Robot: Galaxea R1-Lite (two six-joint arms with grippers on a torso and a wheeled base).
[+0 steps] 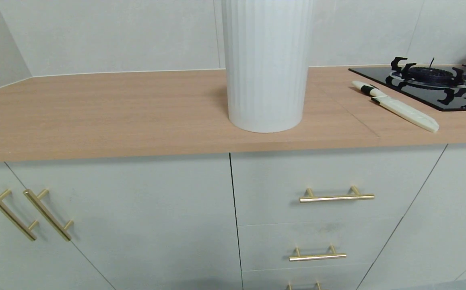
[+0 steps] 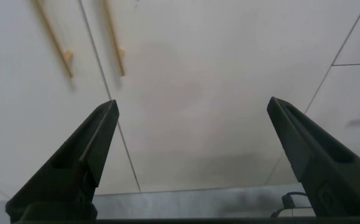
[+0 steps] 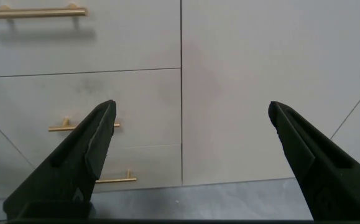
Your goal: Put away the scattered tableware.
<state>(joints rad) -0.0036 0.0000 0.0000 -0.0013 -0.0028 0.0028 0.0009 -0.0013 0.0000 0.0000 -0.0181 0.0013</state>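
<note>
A cream-bladed knife (image 1: 396, 106) with a black-and-cream handle lies on the wooden counter (image 1: 96, 117), at the right beside the hob. A tall white ribbed container (image 1: 267, 64) stands upright near the counter's front edge, left of the knife. My left gripper (image 2: 192, 115) is open with nothing between its fingers, low down and facing the white cabinet doors (image 2: 186, 93). My right gripper (image 3: 192, 115) is open too, held empty in front of the drawer fronts (image 3: 80, 99).
A black glass hob (image 1: 438, 86) with a burner grate occupies the counter's far right. Below the counter are cabinet doors with gold handles (image 1: 48, 215) on the left and drawers with gold bar handles (image 1: 337, 196) in the middle. A tiled wall backs the counter.
</note>
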